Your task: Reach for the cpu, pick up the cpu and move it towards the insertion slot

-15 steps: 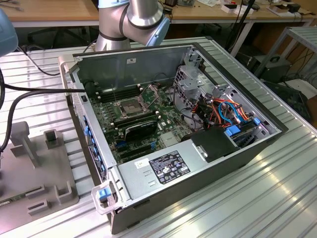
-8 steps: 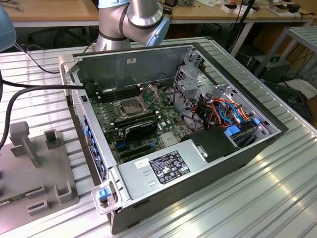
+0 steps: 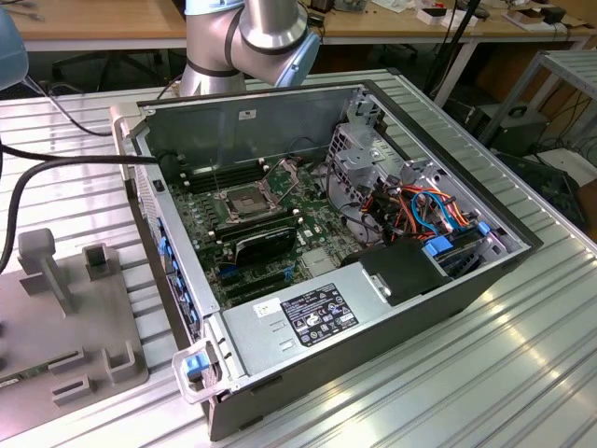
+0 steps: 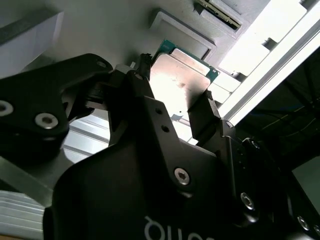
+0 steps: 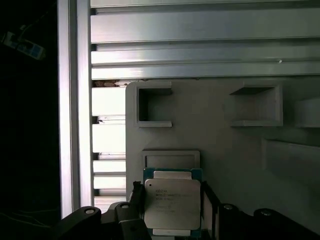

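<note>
The cpu (image 5: 172,205) is a small square chip with a pale metal face and a green edge. It sits between my gripper's (image 5: 171,196) two black fingers over the grey plastic fixture (image 5: 225,145). The second wrist view shows the cpu (image 4: 182,82) from beneath, and the gripper (image 4: 175,87) has one finger against each of two opposite edges. The gripper is shut on the chip. The insertion slot (image 3: 244,201), a metal-framed socket with a wire lever, lies on the motherboard inside the open computer case (image 3: 438,280), far from the chip.
The grey fixture (image 3: 70,308) with upright posts stands at the exterior view's left on the ribbed aluminium table (image 3: 485,373). The arm's silver joints (image 3: 252,37) rise behind the case. A black heatsink block (image 3: 266,241), cables and a power supply (image 3: 298,322) surround the socket.
</note>
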You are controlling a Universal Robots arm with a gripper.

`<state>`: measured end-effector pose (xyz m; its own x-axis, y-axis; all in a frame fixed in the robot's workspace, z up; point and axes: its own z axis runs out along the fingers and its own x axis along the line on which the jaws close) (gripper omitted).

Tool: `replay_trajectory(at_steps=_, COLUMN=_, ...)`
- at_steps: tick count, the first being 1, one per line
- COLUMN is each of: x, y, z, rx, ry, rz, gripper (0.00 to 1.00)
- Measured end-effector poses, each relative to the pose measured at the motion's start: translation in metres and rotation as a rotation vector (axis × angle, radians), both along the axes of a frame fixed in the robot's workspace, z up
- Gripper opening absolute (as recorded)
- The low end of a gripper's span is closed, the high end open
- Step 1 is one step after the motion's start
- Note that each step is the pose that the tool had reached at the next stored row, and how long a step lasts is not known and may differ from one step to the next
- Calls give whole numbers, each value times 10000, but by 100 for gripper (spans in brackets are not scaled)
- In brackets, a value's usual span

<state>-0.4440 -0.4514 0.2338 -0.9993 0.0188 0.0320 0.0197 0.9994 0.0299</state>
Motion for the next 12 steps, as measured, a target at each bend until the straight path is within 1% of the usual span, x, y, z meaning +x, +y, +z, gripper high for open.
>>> replay_trajectory(at_steps=12, x=0, y=0, z=83, rx=0, ry=-1, rz=1, gripper=55)
